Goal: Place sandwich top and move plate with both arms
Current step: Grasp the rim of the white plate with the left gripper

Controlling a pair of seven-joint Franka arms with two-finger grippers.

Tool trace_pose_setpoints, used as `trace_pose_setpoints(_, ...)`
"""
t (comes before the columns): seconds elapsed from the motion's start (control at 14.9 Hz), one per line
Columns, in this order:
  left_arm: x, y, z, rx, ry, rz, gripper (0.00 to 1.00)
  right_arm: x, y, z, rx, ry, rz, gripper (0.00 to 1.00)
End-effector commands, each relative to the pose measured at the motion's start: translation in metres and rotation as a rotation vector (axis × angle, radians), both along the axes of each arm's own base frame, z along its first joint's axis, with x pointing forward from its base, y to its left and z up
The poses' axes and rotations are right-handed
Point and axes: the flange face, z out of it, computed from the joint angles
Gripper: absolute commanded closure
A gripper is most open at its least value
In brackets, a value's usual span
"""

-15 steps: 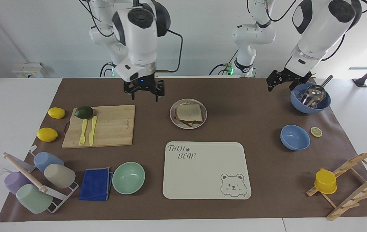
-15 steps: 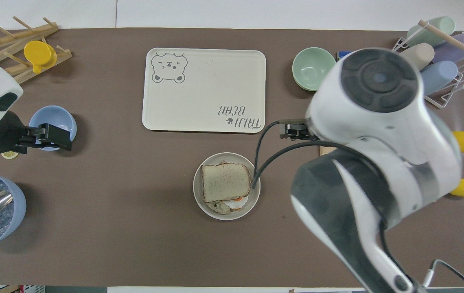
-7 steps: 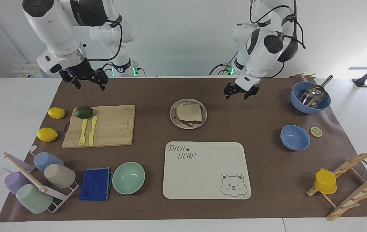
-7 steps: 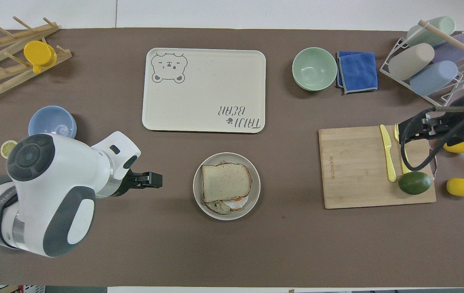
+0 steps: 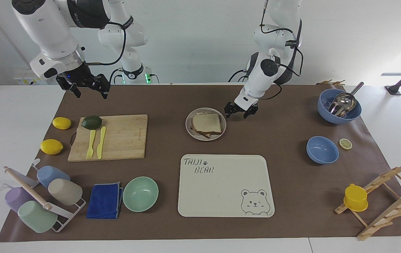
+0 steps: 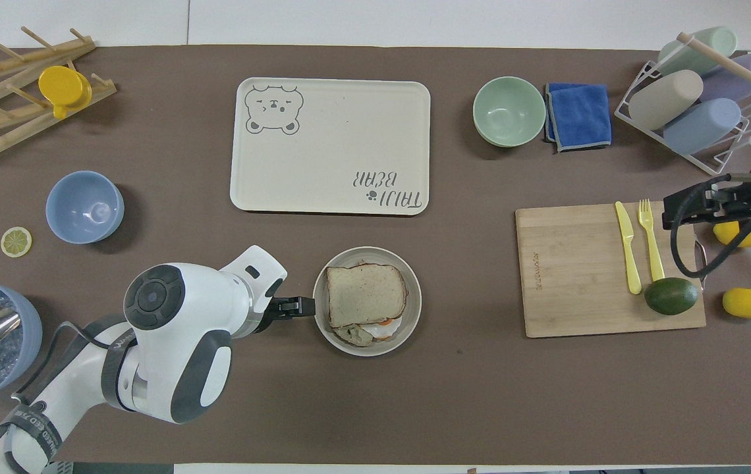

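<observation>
Two arms: only the left is at the plate.
Plate: small round beige-grey plate (image 5: pixel 205 124), nearer the robots than the cream bear-printed tray (image 5: pixel 226 185).
Sandwich top: plain brown bread slice (image 5: pixel 206 122) already on the plate's stack.
Left gripper (image 5: pixel 241 111): jaws apart, empty, just beside the plate's rim.
Right gripper (image 5: pixel 84 85): spread, empty (waiting), well apart from the plate.
Advice: pinch the rim low and level.

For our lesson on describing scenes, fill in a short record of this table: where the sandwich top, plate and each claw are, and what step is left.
sandwich top: plain slice lying on the stacked sandwich, on the plate
plate: round, beige-grey, nearer to the robots than the bear tray
left claw: low beside the plate's rim, fingers apart, holding nothing
right claw: raised over the table edge near the cutting board, open, empty
step left: plate not yet gripped or moved
</observation>
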Motion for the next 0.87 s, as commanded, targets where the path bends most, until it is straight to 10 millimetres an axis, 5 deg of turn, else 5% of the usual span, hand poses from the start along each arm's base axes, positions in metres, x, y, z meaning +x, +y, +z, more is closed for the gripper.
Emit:
trace_pose_setpoints(0.0,-0.002,-0.008,-0.007,-0.027,-0.008,0.036,0.16,-0.005,-0.025,-0.001,0.032,0.011,0.020,0.00)
trace_pose_setpoints(0.4,-0.004,-0.024,-0.021,-0.057,-0.009,0.063,0.19,-0.008,-0.031,0.001,0.034,0.009,0.009,0.00)
trace_pose_setpoints(0.8,-0.009,-0.032,-0.030,-0.051,-0.011,0.046,0.37,-0.017,-0.027,0.003,0.038,0.036,0.020,0.00)
